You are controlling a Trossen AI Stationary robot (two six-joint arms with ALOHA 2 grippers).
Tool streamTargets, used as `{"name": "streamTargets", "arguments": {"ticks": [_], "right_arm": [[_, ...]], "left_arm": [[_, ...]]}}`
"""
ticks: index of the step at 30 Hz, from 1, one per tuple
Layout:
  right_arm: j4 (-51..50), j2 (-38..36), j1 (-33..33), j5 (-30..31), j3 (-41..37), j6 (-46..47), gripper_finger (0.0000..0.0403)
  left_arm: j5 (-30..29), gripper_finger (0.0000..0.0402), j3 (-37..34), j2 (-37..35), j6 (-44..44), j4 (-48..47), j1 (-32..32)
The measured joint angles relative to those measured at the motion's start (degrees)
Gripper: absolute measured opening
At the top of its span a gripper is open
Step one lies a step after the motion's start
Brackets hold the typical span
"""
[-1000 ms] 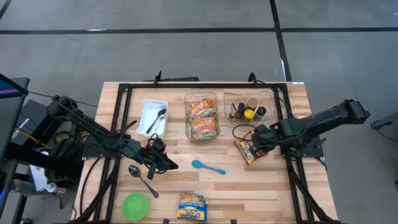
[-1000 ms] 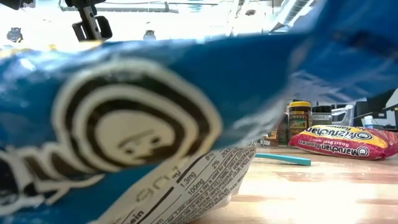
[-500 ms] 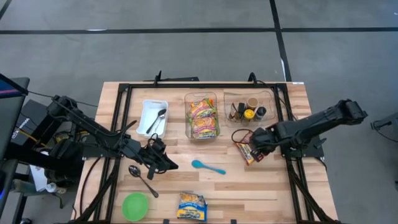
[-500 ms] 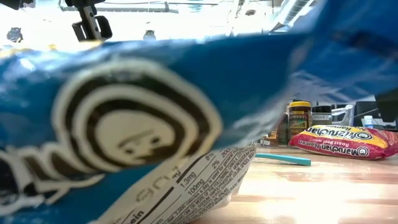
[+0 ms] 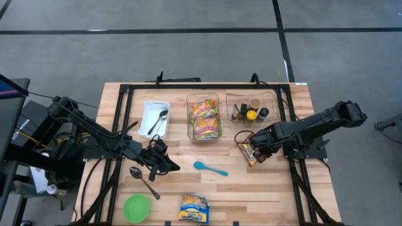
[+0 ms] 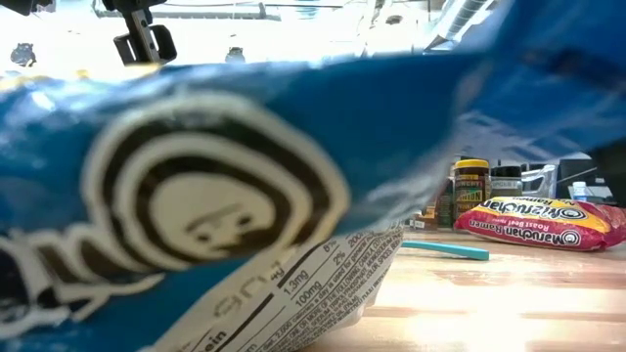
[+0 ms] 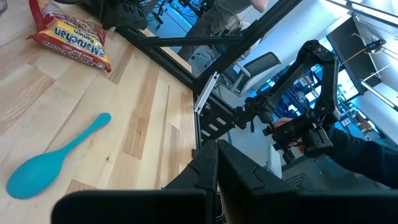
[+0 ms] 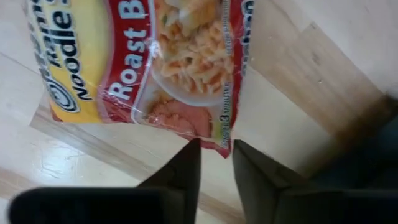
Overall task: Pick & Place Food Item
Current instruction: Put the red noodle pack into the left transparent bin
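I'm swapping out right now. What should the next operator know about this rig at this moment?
Right gripper: at the red ramen packet, fingers above its corner, narrowly apart; grip not confirmed.
Left gripper: waiting shut over the table, near the metal spoon.
The packet lies on the table, in front of the condiment bin; the noodle bin holds similar packets.
Under way: approach. Left: grasp, lift, place.

left arm [image 5: 94, 135]: black jointed links, black cables alongside
right arm [image 5: 314, 125]: black, rounded joints
fingers [image 8: 183, 171]: dark, tapered
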Motion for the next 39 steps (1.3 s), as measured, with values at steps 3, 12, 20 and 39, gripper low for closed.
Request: {"name": "streamTargets", "arguments": {"ticks": [3,12,20,39], "right_arm": [[0.17,-0.10,-0.31,0.01,0.00,-0.50,0.0124],[2.06,-0.10,-0.95,-0.03,0.00,-4.93,0.0220],[3.16,-0.10,-2.41,-0.77,-0.01,-5.51,0.0230],[26.50,-0.08,-0.97,-4.53,-4.94,-4.97,0.0191]], "left_arm": [[0.00,0.0000,0.00,0.00,-0.01,0.01,-0.01],[0.02,0.0000,0.00,0.00,0.01,0.00,-0.02],[0.07,0.0000,0.00,0.00,0.00,0.00,-0.02],[0.28,0.0000,0.00,0.00,0.01,0.02,0.00]]}}
